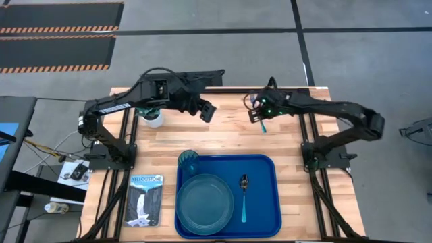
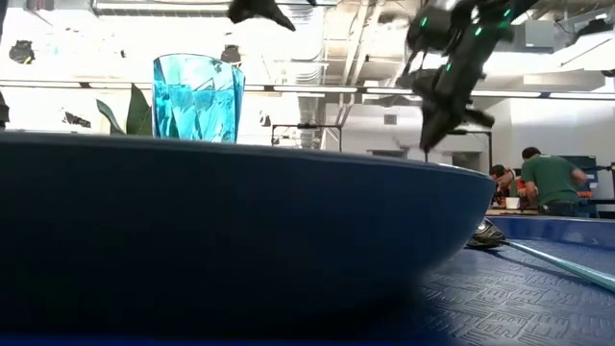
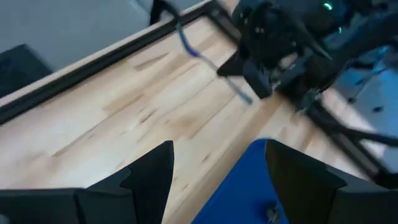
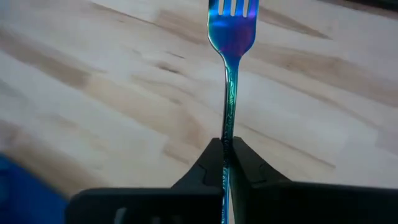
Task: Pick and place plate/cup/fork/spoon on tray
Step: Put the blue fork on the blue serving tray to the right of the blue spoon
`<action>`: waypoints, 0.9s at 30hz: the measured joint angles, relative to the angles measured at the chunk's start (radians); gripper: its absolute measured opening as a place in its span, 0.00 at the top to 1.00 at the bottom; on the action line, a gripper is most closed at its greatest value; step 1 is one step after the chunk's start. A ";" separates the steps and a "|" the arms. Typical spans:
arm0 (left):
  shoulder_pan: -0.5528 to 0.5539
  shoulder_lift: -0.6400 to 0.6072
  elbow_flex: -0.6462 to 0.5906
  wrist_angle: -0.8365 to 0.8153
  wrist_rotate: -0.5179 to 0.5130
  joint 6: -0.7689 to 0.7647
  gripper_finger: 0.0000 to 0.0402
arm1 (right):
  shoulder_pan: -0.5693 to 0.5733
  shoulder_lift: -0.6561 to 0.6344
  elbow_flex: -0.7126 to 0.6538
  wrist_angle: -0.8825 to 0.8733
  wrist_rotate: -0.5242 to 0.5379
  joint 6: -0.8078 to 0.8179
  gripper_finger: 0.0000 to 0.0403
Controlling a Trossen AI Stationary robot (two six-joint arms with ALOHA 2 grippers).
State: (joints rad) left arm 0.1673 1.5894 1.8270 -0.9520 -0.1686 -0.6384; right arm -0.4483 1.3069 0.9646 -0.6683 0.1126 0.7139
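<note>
Grey floor with striped dark mats surrounds a pale wooden desk [image 1: 223,128], and the low view looks past it into a bright workshop where people sit far off. Near the desk's front edge lies the tray [image 1: 260,216], bright blue with a raised rim. On it the plate [image 1: 204,200] rests left of centre, the cup [image 1: 188,162] stands upright in the tray's far left corner just beyond the plate, and the spoon [image 1: 244,196] lies to the right of the plate, dark bowl pointing away from the front edge, apart from the plate.

Beyond the tray, toward the desk's far edge, the right hand [image 1: 260,119] hangs above bare wood. Its fingers [image 4: 245,169] are pinched tight on the handle of the fork [image 4: 231,74], whose tines point away from the wrist; the fork is lifted clear of the desk.

Over the far middle of the desk the left hand [image 1: 208,111] hovers with its fingers [image 3: 149,177] spread wide and nothing between them. A white pot [image 1: 154,120] sits by the left arm, and a waterfall booklet [image 1: 146,199] lies just left of the tray.
</note>
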 joint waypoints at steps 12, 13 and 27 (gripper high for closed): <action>0.010 0.001 -0.378 0.658 0.080 -0.174 0.41 | 0.301 -0.238 0.001 -0.038 0.145 0.197 0.96; 0.010 0.001 -0.407 0.686 0.078 -0.178 0.41 | 0.332 -0.241 0.001 -0.037 0.166 0.210 0.96; -0.013 0.002 -0.523 0.787 0.110 -0.138 0.41 | 0.571 -0.020 0.003 0.219 0.225 0.249 0.95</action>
State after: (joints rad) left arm 0.1548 1.5909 1.3039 -0.1654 -0.0584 -0.7759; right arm 0.1230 1.2873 0.9672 -0.4493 0.3378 0.9630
